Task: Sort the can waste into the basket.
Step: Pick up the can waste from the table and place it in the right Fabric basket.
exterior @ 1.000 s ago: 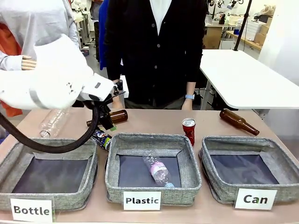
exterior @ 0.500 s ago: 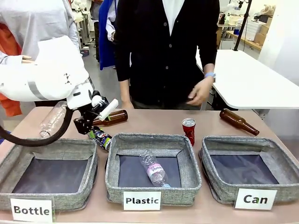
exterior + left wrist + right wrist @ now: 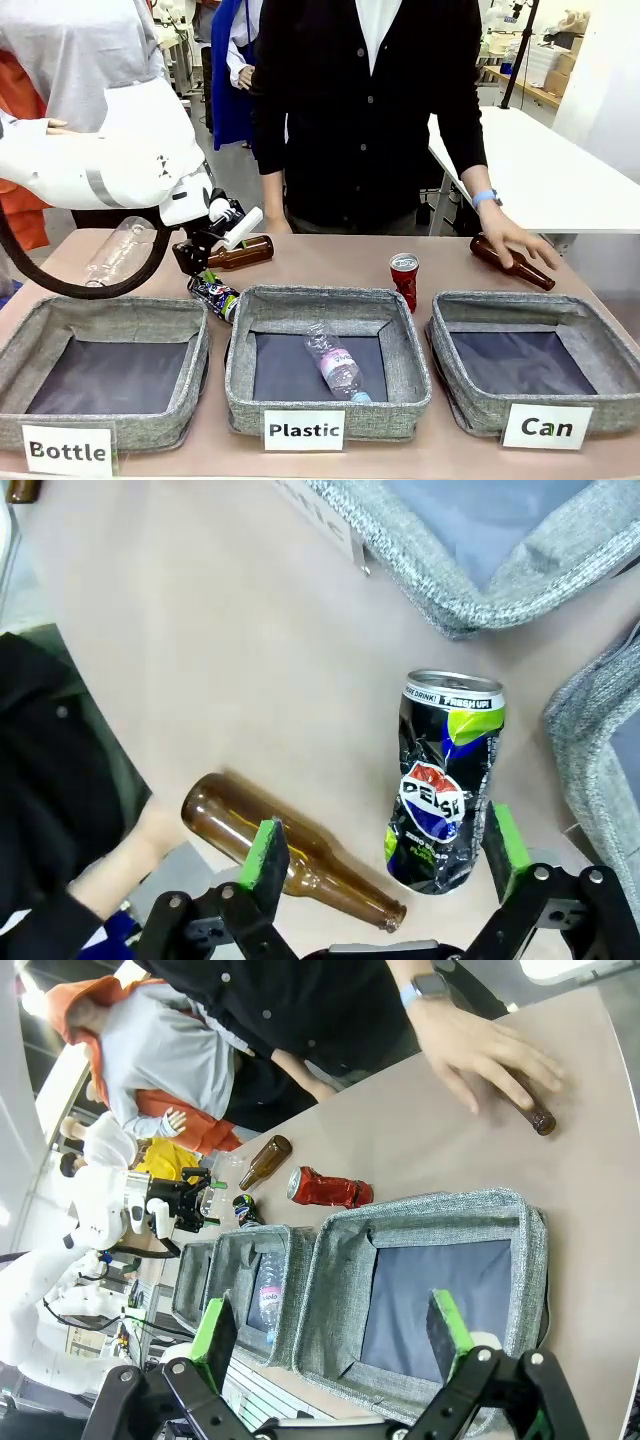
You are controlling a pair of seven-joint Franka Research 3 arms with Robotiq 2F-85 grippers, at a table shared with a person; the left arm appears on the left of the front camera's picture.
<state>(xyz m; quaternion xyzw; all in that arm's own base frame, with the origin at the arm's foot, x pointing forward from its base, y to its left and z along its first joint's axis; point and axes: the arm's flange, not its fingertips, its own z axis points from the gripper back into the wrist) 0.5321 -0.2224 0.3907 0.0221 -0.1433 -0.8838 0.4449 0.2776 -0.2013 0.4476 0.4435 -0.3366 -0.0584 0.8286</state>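
Note:
The dark blue-black can (image 3: 443, 782) lies dented on the table between the Bottle and Plastic baskets, seen also as the dark can (image 3: 215, 296) and the dark can (image 3: 245, 1208). My left gripper (image 3: 385, 848) hangs open just above it, its lower end between the green pads and nearer the right one; the left gripper (image 3: 200, 268) shows beside the can. The red can (image 3: 405, 280) stands upright behind the Plastic basket, just left of the basket labelled "Can", which holds nothing. My right gripper (image 3: 330, 1330) is open, high up to the side of the basket (image 3: 440, 1205), with the red can (image 3: 330, 1188) beyond.
A person's hand (image 3: 515, 240) rests on a brown bottle (image 3: 520, 265) at far right. Another brown bottle (image 3: 240, 252) lies just behind the dark can. A clear plastic bottle (image 3: 115, 250) lies far left. The Plastic basket (image 3: 300, 400) holds a plastic bottle (image 3: 335, 365); the Bottle basket (image 3: 150, 425) holds nothing.
My left arm has swung back and its gripper now hovers by the dark can. The person's hand has reached to the brown bottle at far right. The right arm has not moved.

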